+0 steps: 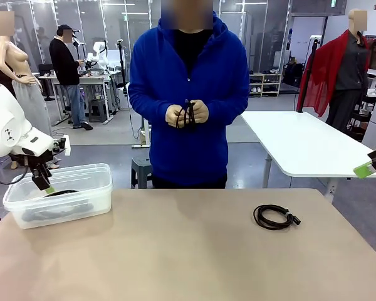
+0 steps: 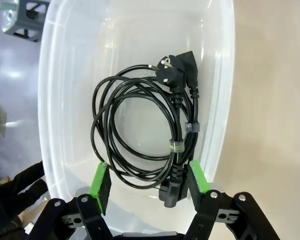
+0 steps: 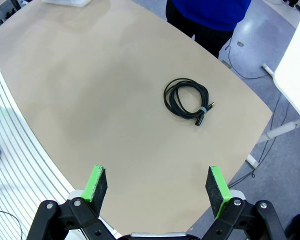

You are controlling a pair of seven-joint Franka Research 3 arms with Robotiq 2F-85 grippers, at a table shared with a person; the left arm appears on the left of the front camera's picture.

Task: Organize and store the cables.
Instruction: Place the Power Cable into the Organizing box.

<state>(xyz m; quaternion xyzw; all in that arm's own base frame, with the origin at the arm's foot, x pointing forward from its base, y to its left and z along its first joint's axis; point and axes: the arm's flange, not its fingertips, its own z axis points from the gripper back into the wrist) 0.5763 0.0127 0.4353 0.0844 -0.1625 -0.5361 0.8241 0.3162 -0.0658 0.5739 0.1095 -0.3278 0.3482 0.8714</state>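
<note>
**Cables 1 and 2** point(image 2: 140, 130), thin black cords each wound into a flat coil and held by its own band, lie one on the other on the floor of the clear bin point(image 2: 55, 100). They have chunky plugs at opposite ends of the loops. Coiled this way, they sit inside the walls with nothing trailing over the rim.

The left gripper point(image 2: 149, 176) is directly above them. The jaws stand wide, with the green pads either side of the coils' near edge and one pad close by a plug, and they grip nothing. In the front view the same gripper point(image 1: 45, 182) hangs just over the bin point(image 1: 81, 170). The bin sits at the left edge of the worktop point(image 1: 175, 257), on that arm's own side.

**Cable 3** point(image 1: 276, 217) rests on the right half of the worktop, well apart from the bin. It is coiled and banded, so you may judge it ready for pickup. It lies on the side of the right gripper point(image 3: 157, 182), whose jaws are spread fully and empty, high above the worktop.

**Cable 4** point(image 1: 187, 115) is in the person's hands point(image 1: 174, 115) at the far side, held at chest height and apparently being wound.

Judged stage: 2 cables stored, 2 outstanding.
</note>
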